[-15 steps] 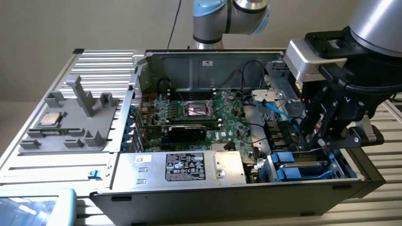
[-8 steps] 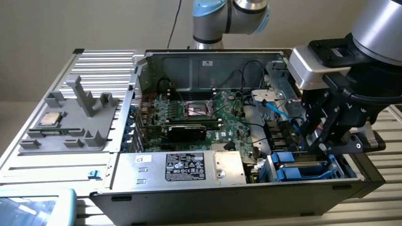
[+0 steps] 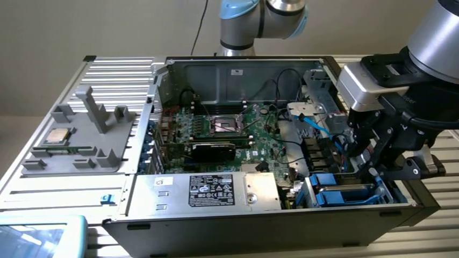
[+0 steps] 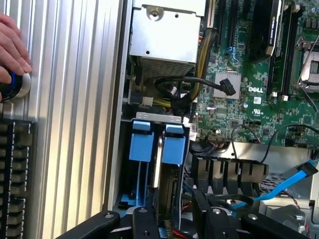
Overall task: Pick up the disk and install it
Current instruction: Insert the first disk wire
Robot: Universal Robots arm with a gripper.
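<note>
The disk (image 4: 169, 191) stands on edge in the drive bay at the front corner of the open computer case, and its bright blue carrier tab (image 4: 174, 147) is at the far end. A second blue carrier (image 4: 141, 145) sits in the slot beside it. My black gripper (image 4: 172, 224) reaches down into the bay with one finger on each side of the disk, shut on it. From the exterior camera, the gripper (image 3: 369, 172) hangs over the blue carriers (image 3: 337, 192) at the case's right front.
The silver power supply (image 3: 208, 191) borders the bay, with the green motherboard (image 3: 237, 134) behind it. A blue cable (image 3: 315, 126) and black wires run close to the bay. A grey fixture holding a CPU chip (image 3: 57, 136) lies on the ribbed table. A hand (image 4: 10, 50) rests on a blue knob.
</note>
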